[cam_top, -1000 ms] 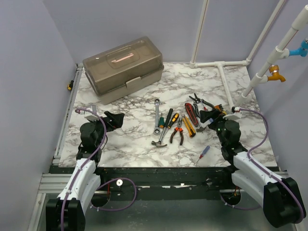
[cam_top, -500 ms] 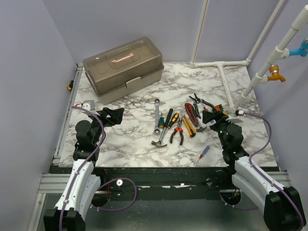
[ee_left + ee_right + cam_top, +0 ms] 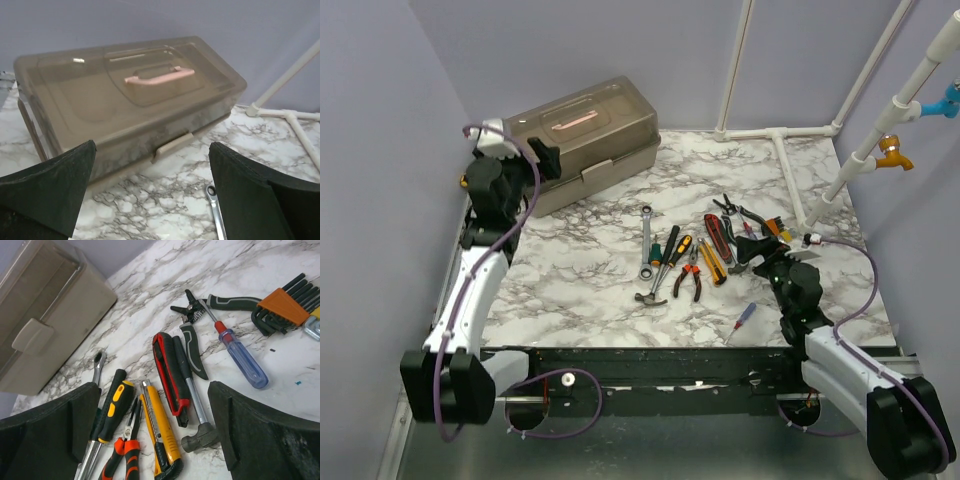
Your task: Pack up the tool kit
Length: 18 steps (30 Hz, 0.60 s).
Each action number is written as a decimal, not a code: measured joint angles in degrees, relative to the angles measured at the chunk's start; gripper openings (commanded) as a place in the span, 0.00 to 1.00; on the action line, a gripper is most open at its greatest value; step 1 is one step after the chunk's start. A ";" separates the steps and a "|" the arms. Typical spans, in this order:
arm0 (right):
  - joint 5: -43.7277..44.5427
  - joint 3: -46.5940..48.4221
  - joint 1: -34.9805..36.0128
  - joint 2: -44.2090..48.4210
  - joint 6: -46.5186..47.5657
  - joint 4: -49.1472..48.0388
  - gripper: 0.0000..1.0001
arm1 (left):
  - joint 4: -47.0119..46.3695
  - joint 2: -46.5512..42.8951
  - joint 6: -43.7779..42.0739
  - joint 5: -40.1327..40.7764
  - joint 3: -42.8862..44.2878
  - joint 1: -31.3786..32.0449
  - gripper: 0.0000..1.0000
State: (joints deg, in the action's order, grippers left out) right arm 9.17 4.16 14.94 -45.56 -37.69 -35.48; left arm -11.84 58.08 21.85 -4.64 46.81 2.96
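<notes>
Left gripper (image 3: 152,146) has swung up beside the shut toolbox (image 3: 582,142), jaws apart; the box's long axis runs near-left to far-right; right gripper (image 3: 152,387) gapes above the tools (image 3: 682,262)

- My left gripper (image 3: 151,150) stands wide open, its dark fingers (image 3: 50,180) framing the view.
- Ahead I see the toolbox (image 3: 125,115), smoky lid shut, pink handle (image 3: 159,76) on top.
- A wrench (image 3: 216,210) head lies on the marble bench (image 3: 260,140), with a white pipe (image 3: 295,125) to the right.
</notes>
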 measured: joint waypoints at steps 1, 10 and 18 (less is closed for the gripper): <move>-0.39 0.00 0.00 -0.66 0.00 -0.50 1.00 | 1.46 4.22 -1.38 0.00 5.42 -0.04 0.98; -4.24 0.55 0.00 -5.07 0.02 -1.79 1.00 | 23.08 30.91 -9.60 -6.45 47.43 -0.37 0.98; -4.37 0.55 0.00 -0.76 0.02 -1.92 1.00 | 43.58 48.83 -23.28 -11.21 76.35 -0.22 0.97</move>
State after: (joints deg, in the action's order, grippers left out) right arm 4.80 4.71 14.94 -46.33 -37.67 -37.41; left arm 31.75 106.91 -1.43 -15.86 123.15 2.74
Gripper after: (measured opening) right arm 0.998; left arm 0.978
